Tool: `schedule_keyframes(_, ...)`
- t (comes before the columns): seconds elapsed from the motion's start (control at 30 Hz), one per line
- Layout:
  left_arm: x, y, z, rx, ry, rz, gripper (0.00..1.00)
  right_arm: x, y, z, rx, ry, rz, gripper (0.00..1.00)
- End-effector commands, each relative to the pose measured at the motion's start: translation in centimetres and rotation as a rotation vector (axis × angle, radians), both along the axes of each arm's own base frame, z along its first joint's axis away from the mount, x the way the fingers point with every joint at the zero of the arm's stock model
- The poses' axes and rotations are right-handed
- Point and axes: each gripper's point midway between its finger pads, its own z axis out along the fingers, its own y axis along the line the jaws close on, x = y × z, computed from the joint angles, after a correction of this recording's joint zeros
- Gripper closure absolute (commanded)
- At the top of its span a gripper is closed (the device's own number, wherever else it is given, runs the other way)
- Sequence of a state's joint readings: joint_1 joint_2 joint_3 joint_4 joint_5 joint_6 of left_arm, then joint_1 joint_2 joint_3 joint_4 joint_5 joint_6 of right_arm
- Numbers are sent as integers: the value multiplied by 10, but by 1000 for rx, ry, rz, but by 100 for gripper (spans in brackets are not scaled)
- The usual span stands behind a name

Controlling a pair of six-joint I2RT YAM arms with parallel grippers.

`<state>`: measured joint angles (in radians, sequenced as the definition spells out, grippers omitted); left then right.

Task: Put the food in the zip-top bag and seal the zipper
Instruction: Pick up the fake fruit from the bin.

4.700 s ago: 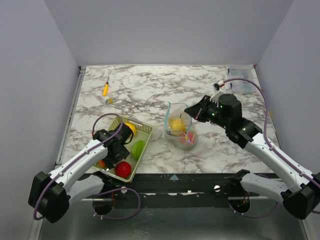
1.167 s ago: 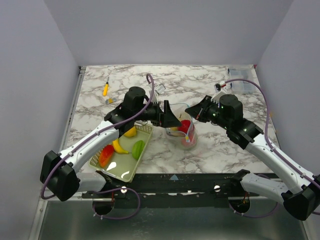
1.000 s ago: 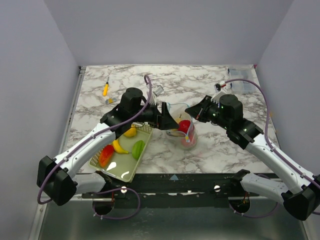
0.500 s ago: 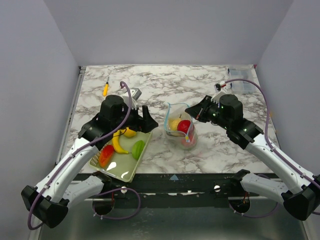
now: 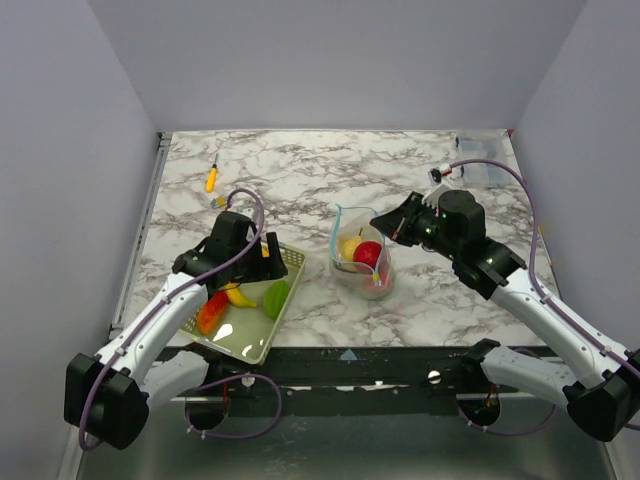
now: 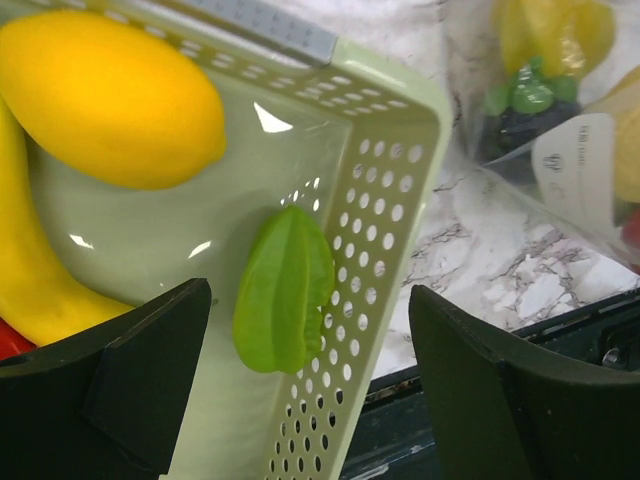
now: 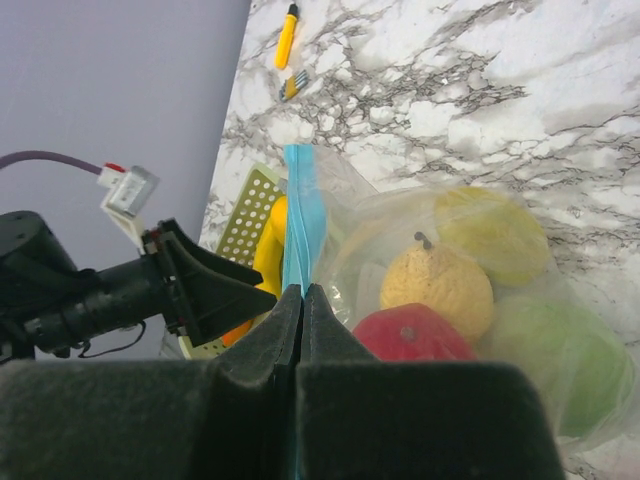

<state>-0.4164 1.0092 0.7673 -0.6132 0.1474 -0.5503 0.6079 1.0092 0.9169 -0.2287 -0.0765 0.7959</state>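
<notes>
1. The zip-top bag (image 5: 362,268) is sitting on the marble counter (image 5: 300,170), hanging just below the right jaws, its mouth gaping toward the left arm.
2. The zipper (image 7: 303,225), a light-blue strip, is rising straight out from between the right jaws, which are pressed together and clamped on it.
3. Food is showing through the clear plastic just beyond those jaws: a red fruit (image 7: 410,333), a yellow pear (image 7: 440,283), a yellow-green piece (image 7: 492,232) and a green one (image 7: 560,370).
4. The left jaws are standing wide apart and holding nothing, hovering over the far right part of the pale green mesh basket (image 6: 400,100), well apart from the bag.
5. A green leaf-shaped piece (image 6: 285,300) is lying in the basket directly between the left jaws, against the perforated wall.
6. A lemon (image 6: 115,100) is resting ahead of the left-hand finger (image 6: 130,380), with a banana (image 6: 40,290) curving beside that finger.
7. A yellow pen (image 5: 211,178) is lying on the counter far beyond both sets of jaws.
</notes>
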Motion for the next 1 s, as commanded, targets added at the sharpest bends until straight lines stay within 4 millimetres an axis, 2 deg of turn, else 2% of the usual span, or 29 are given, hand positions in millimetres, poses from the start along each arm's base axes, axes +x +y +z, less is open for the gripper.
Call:
schedule_keyframes(0.0, 2, -1, -19, -33, 72, 74, 19, -3, 0, 5, 13, -17, 1, 99)
schedule_keyframes(0.17, 0, 7, -46, -7, 168, 154, 19, -3, -1, 3, 8, -16, -1, 100)
schedule_keyframes(0.43, -15, 1, -72, -54, 243, 159, 30, -2, -2, 2, 5, -15, -8, 99)
schedule_keyframes(0.67, -26, -1, -85, -81, 271, 153, 33, -1, 3, 0, 10, -7, 7, 99)
schedule_keyframes(0.8, -24, -2, -90, -78, 285, 152, 35, -1, 3, 1, 12, -7, 9, 99)
schedule_keyframes(0.97, -22, -5, -87, -74, 288, 130, 45, -1, 2, 4, 5, -11, 4, 99)
